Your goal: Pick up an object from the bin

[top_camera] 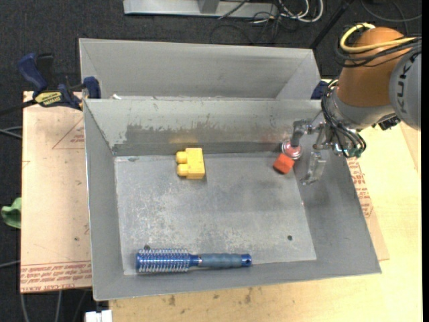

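Camera view, taken from above the front. Low at the front of the grey bin point(100, 200): a blue hairbrush point(193, 261), flat on the floor, long axis along the front wall, bristle head left, handle right. Further in, close to the back wall and left of the middle: a yellow block point(190, 164), alone, well apart from the brush. Then bare floor across the middle.

At the right, near the back corner: a small orange-red block point(284, 164), with a pale reddish bit just above it, too small to name. Just right of that block, hanging in from the right side under the orange-covered wrist point(365, 72): the jaws. Parted or closed, cannot tell; nothing plainly seen between them. Touching the block or merely beside it, cannot tell either.

Judged the nearest candidate for the pick: the orange-red block, lying to the left of the jaws, compact, with no long axis to match. Probably calls for a short shift left before closing. Risk: nudging the block against the foot of the back wall.
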